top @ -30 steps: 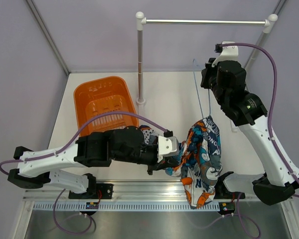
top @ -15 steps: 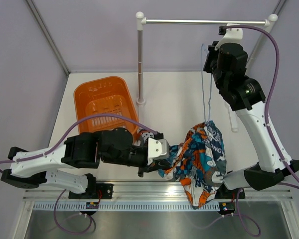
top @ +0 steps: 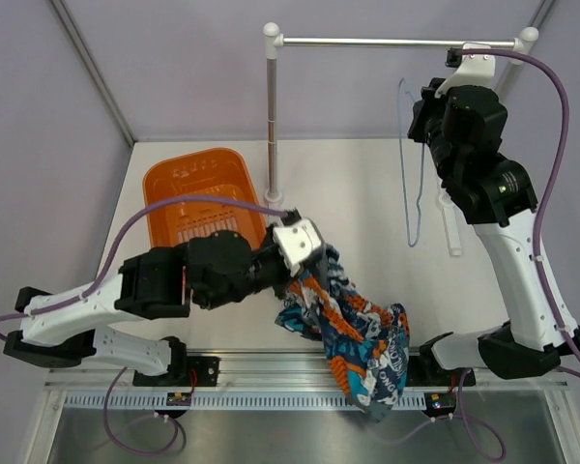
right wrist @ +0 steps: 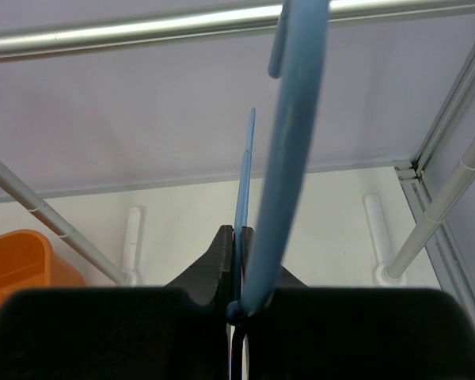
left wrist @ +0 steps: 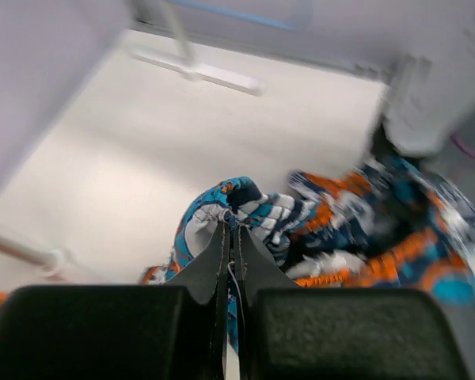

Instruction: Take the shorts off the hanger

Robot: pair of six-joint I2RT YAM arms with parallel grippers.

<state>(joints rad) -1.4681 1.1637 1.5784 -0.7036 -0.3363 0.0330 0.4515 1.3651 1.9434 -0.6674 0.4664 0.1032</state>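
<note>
— So where are the shorts [top: 353,324]?

— Off the hanger [right wrist: 291,150] and well apart from it. They dangle in a bunch from the left hand [left wrist: 231,229]. The loose end trails down past the near edge of the surface [top: 348,184], to the right of the basket [top: 188,179].

— Is that hand actually gripping them?

— Yes. Its wrist view shows the two fingers pressed together with a pinch of printed cloth between them. The rest of the cloth lies blurred beyond the tips.

— And the hanger?

— It's bare. The right hand [right wrist: 236,237] is clamped on its thin blue wire and holds it high at the far right, near the rail [top: 396,43]. Seen from above, the wire hangs as a narrow loop over the surface.

— Is the hook on the rail?

— Hard to say. From the right wrist the hook crosses in front of the rail, but whether the two touch, I cannot tell.

— Do the two arms come near each other?

— No. The left one reaches across the near side beside the basket, and the right one stands up at the far right.
</note>
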